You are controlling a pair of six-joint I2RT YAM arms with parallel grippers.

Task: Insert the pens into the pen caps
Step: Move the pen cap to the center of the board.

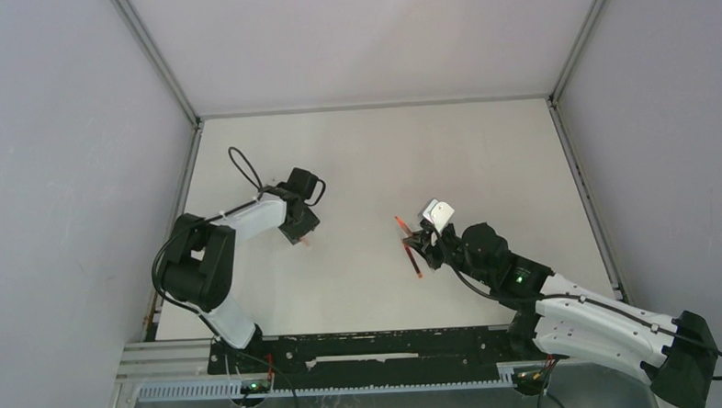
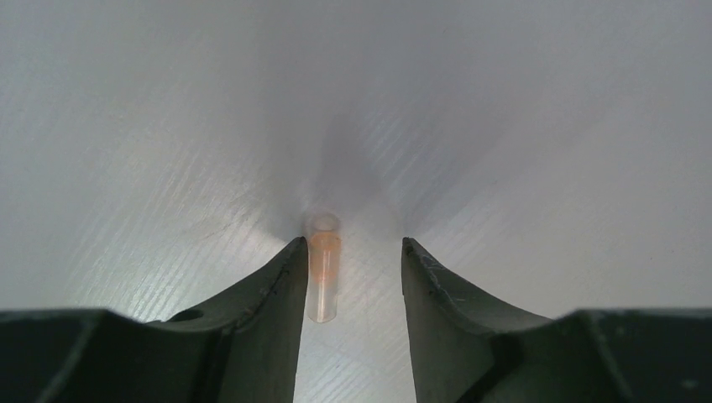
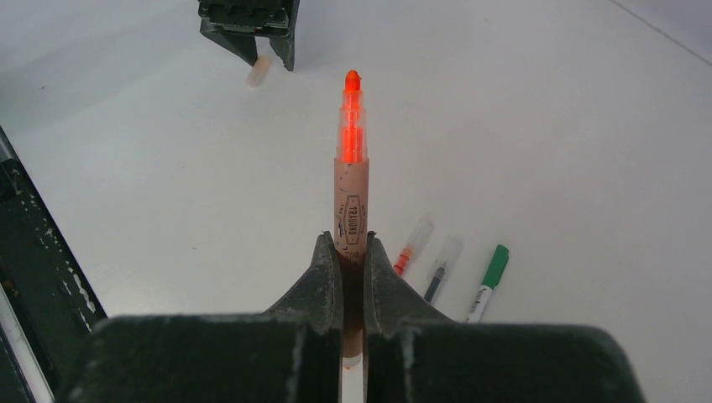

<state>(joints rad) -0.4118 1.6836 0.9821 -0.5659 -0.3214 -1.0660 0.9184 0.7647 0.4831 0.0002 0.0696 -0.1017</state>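
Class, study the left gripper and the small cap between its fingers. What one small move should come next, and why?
Probably close the left gripper on the cap: it lies between the open jaws, a gap showing on one side. The right gripper clamps the red pen, tip bared.

Left gripper is pointing down at the white table, jaws standing apart with a clear gap. Both dark fingers are rising from the bottom edge, curved inner faces turned toward each other, edges looking scuffed. A small pen cap is lying lengthwise in the gap, a translucent tube with an orange tint, its far end pale and rounded. It is sitting hard against the finger on the view's left side, seemingly touching. The other finger is standing apart from it, bare table showing between. A soft grey shadow is spreading beyond the tips.
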